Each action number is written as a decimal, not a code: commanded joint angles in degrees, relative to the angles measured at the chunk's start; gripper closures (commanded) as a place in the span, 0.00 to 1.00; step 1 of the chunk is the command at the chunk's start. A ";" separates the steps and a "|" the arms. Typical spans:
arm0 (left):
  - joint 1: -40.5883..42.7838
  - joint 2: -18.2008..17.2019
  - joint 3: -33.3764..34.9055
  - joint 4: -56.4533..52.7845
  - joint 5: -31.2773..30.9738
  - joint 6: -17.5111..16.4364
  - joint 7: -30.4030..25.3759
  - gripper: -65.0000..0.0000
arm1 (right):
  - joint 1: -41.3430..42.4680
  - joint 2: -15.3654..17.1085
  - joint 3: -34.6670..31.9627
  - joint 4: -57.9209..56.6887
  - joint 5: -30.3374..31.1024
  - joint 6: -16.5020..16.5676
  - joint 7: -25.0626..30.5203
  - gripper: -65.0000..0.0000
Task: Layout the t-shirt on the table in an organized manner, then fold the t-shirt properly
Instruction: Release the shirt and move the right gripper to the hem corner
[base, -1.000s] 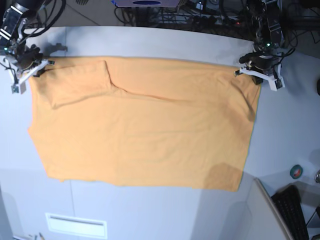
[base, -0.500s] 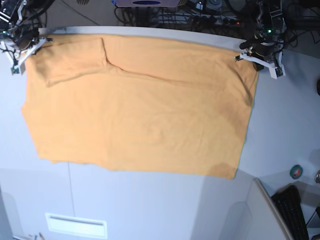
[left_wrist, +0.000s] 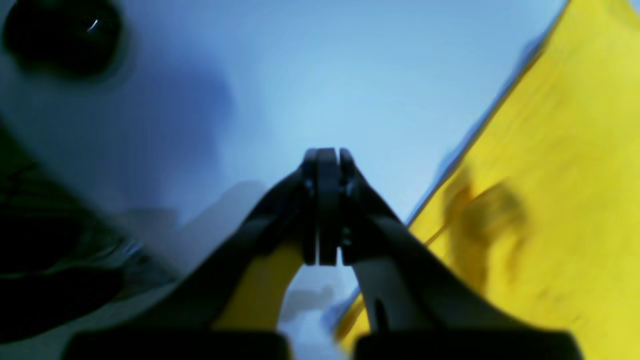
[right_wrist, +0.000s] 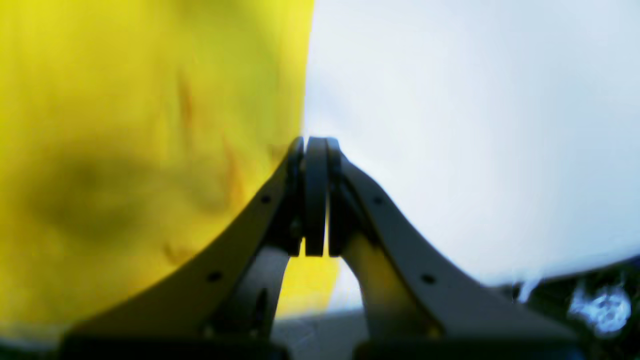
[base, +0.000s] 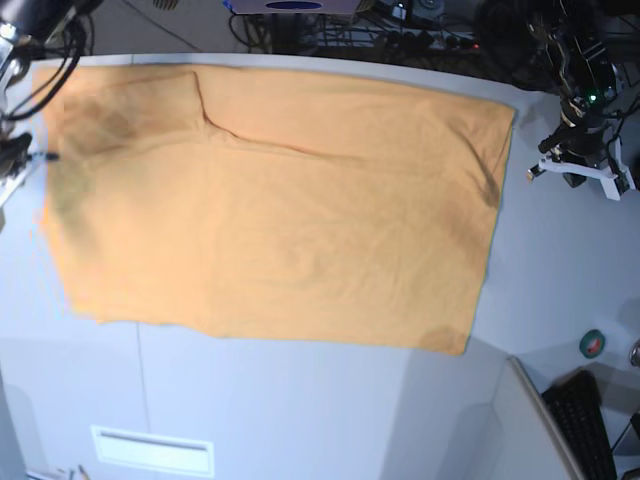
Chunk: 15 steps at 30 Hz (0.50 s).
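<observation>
The t-shirt (base: 270, 200) lies spread flat on the counter (base: 300, 410), while both the left tool (left_wrist: 325, 160) and the right tool (right_wrist: 314, 147) sit pinched closed, holding nothing, beside its edges.

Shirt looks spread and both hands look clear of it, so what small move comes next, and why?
Probably bring the left hand back to the t-shirt at its near corner to begin a fold. The shirt lies mostly flat on the table, and both hands are shut, holding nothing, the right hand beside its edge.
</observation>
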 joint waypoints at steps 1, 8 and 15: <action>-0.82 -0.48 -0.21 0.28 -0.21 -0.12 -1.28 1.00 | 4.52 1.68 -0.11 -3.55 0.18 -0.20 0.99 0.93; -2.40 -0.30 2.78 -0.34 -0.21 -0.12 -1.37 1.00 | 26.23 10.38 -0.11 -43.02 -0.08 -0.29 16.02 0.47; -2.14 -0.83 2.60 -0.42 -0.21 -0.20 -1.37 1.00 | 32.83 16.36 -0.11 -66.50 -0.17 -0.46 30.79 0.42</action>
